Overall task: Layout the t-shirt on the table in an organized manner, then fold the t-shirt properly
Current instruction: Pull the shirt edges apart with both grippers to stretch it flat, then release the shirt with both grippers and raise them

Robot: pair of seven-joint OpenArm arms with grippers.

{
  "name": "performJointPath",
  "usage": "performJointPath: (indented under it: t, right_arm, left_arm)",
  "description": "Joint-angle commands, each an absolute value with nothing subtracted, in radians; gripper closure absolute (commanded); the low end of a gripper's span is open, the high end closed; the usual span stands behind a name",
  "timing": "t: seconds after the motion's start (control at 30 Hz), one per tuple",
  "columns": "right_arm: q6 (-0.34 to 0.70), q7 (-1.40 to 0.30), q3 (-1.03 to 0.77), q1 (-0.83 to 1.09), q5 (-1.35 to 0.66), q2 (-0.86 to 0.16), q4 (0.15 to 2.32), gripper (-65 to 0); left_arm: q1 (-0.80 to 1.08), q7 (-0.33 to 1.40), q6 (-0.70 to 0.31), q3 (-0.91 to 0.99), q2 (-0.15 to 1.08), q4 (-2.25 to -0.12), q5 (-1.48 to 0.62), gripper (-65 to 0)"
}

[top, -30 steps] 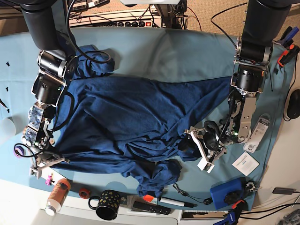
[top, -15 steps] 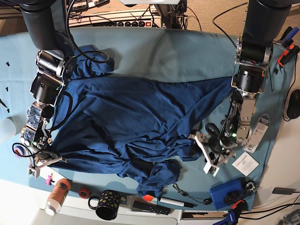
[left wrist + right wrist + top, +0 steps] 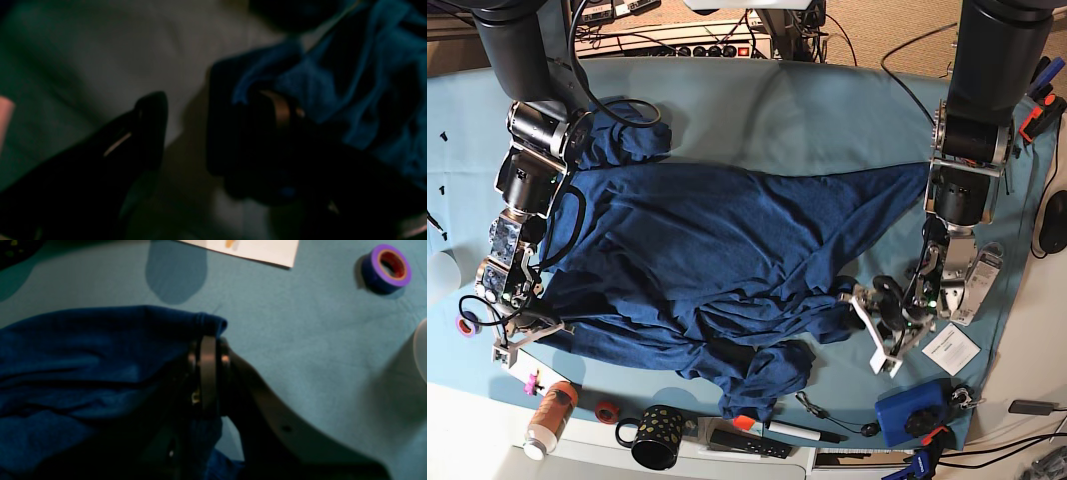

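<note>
Nearest us, along the table's front edge, we see a black mug with coloured dots (image 3: 656, 437) and a brown bottle (image 3: 550, 418). Beyond them the large dark navy-blue t-shirt (image 3: 717, 260) sprawls rumpled across the wide light teal cloth-covered table (image 3: 827, 110). Our right gripper (image 3: 207, 373) is pressed together, pinching the shirt's hem corner, near 1 purple tape roll (image 3: 386, 268). Our left gripper (image 3: 879, 330) stands spread over the shirt's bunched edge.
</note>
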State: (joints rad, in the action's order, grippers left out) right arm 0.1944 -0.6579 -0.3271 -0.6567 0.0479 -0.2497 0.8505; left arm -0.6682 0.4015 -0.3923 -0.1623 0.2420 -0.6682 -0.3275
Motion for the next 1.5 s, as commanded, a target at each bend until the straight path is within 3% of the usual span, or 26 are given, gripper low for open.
performJointPath:
  t: [0.0, 0.13, 0.23, 0.3, 0.4, 0.43, 0.53, 0.77, 1.13, 1.47]
  right_arm:
    - [0.194, -0.636, -0.327, -0.695, 0.042, -0.263, 0.868, 0.0]
    - [0.194, -0.636, -0.327, -0.695, 0.042, -0.263, 0.868, 0.0]
    - [0.194, -0.636, -0.327, -0.694, 0.042, -0.263, 0.868, 0.0]
    - [0.194, -0.636, -0.327, -0.695, 0.042, -0.263, 0.868, 0.0]
    - [0.194, -0.636, -0.327, -0.694, 0.042, -0.263, 0.868, 0.0]
    - [0.194, -0.636, -0.327, -0.694, 0.042, -0.263, 0.868, 0.0]
    - [0.194, -0.636, -0.327, -0.694, 0.042, -0.264, 0.868, 0.0]
    - [0.194, -0.636, -0.327, -0.694, 0.043, -0.263, 0.868, 0.0]
    - [0.184, -0.636, -0.327, -0.694, 0.046, -0.264, 0.868, 0.0]
    - [0.147, -0.639, -0.327, -0.694, 0.054, -0.263, 0.868, 0.0]
  left_arm:
    - [-0.709, 0.373, -0.393, -0.159, 0.246, -0.677, -0.351, -39.9]
    - [-0.710, 0.374, -0.425, -0.159, 0.245, -0.672, -0.398, -39.5]
    - [-0.712, 0.373, -0.442, -0.159, 0.231, -0.672, -0.401, -34.6]
    - [-0.712, 0.373, -0.445, -0.159, 0.216, -0.672, -0.397, -26.0]
    - [-0.712, 0.351, -0.440, -0.159, 0.198, -0.672, -0.387, -2.1]
    - [-0.713, 0.329, -0.438, -0.159, 0.194, -0.672, -0.371, 0.0]
    - [-0.722, 0.275, -0.429, -0.159, 0.197, -0.672, -0.328, 0.0]
    - [-0.778, 0.273, -0.222, -0.159, 0.211, -0.672, -0.276, 0.0]
    - [-0.799, 0.269, -0.039, -0.159, 0.231, -0.672, -0.226, 0.0]
    - [-0.798, 0.268, 0.016, -0.159, 0.238, -0.672, -0.179, 0.0]
